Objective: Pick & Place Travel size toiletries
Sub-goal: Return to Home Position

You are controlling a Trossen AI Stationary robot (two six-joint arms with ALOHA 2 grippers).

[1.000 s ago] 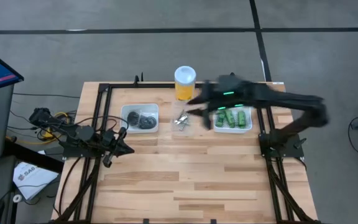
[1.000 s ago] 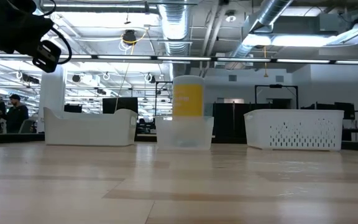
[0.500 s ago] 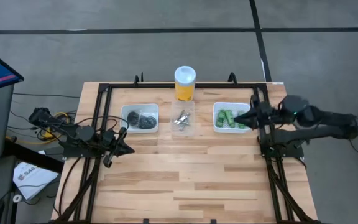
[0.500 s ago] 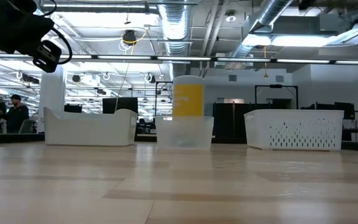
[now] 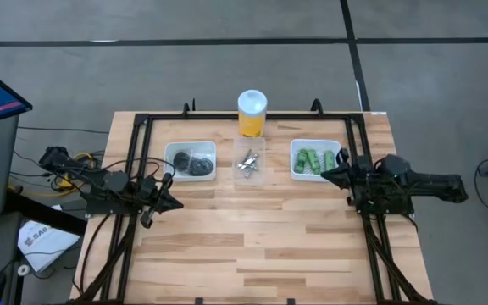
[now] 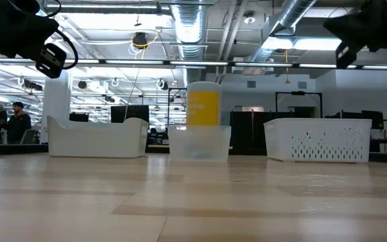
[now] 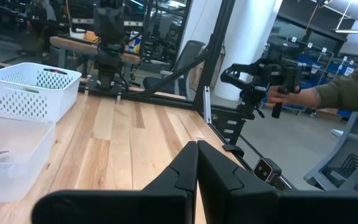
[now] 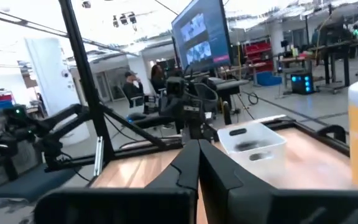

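Note:
Bright green bottles (image 5: 314, 160) lie in the white perforated tray (image 5: 296, 172) on the right. Dark round pots (image 5: 191, 162) sit in the white tray (image 5: 173, 153) on the left. Silvery tubes (image 5: 246, 163) lie in the clear tray (image 5: 250, 180) between them. My right gripper (image 5: 324, 175) is shut and empty at the table's right side, just near-right of the green bottles' tray. My left gripper (image 5: 178, 204) is shut and empty at the table's left side, nearer than the pots' tray. Both wrist views show the shut fingers (image 7: 196, 158) (image 8: 197, 158) with nothing between them.
A tall yellow cylinder with a white lid (image 5: 252, 112) stands at the far edge behind the clear tray. Black frame rails (image 5: 138, 161) run along both sides of the table. The near half of the wooden top (image 5: 252, 246) is bare. A person's hand (image 7: 294, 96) shows beyond the table.
My right arm has drawn back from over the clear tray and the green bottles' tray toward the table's right edge and folded down beside its frame. The toiletries and trays have stayed where they were.

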